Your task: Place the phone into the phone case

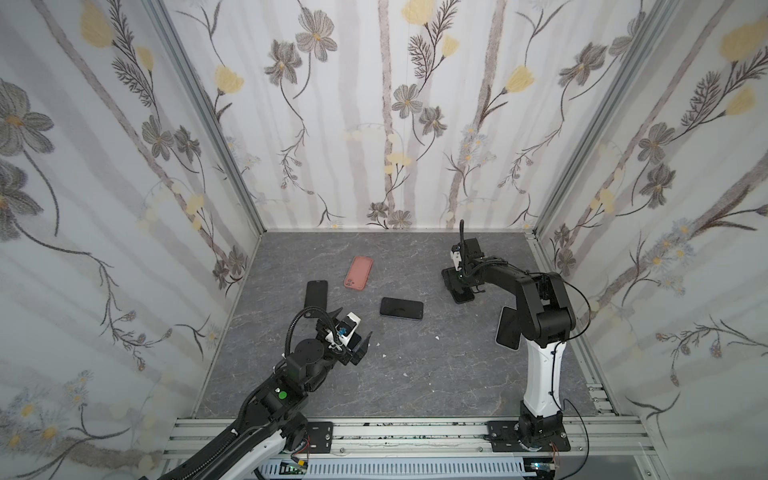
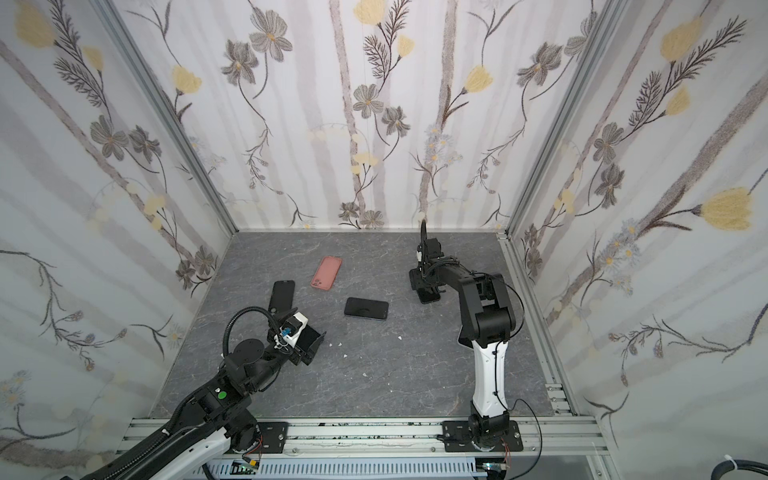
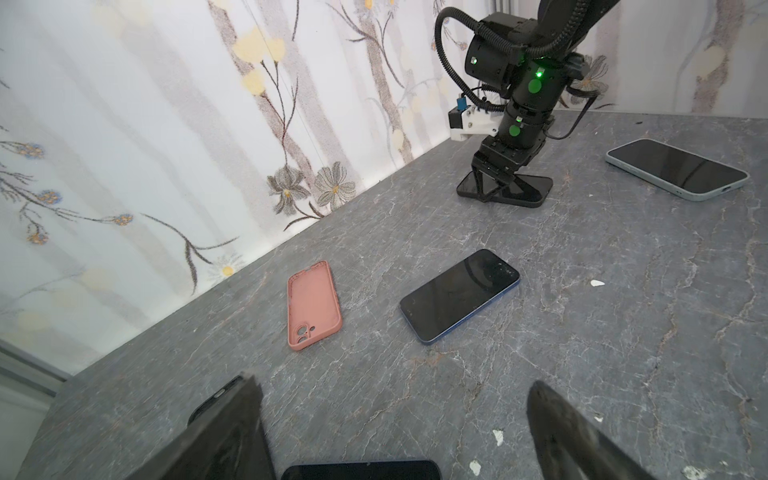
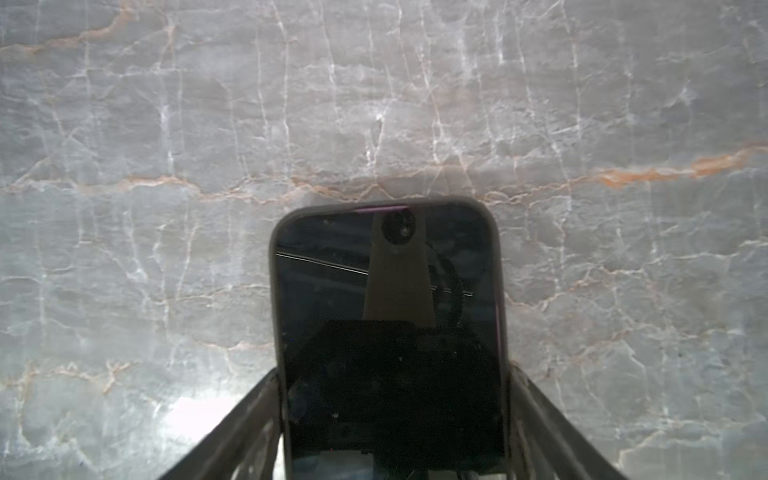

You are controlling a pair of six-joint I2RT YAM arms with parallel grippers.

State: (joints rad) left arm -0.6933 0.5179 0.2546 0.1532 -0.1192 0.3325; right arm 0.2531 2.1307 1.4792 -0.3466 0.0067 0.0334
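Partly done, by the look of it. At the far right of the table point(image 1: 415, 374), a phone in a dark case point(image 4: 390, 291), lying flat, screen up, tucked in snug, with a thin purple edge peeping out at the top. Down over it, the right gripper point(image 4: 395, 372), one finger along each long side, very close. Hard to say whether pinching the phone or only standing beside it. Nearer the front on the same side, another phone in a pale green case point(image 3: 677, 168), also looking finished. Not done yet: a bare phone point(image 3: 459, 295) with a blue edge near the middle, screen up, in no case. Close by but not touching, a pink case point(image 3: 314, 305), empty, open side up. Up off the table, the left gripper point(image 3: 394, 382), fingers spread wide, holding nothing, facing the pink case and the bare phone. Near it, a flat black thing point(image 1: 316, 293), too dark to tell phone from case. Next job, most likely: getting that bare phone into the pink case, and maybe sorting out the black thing too.
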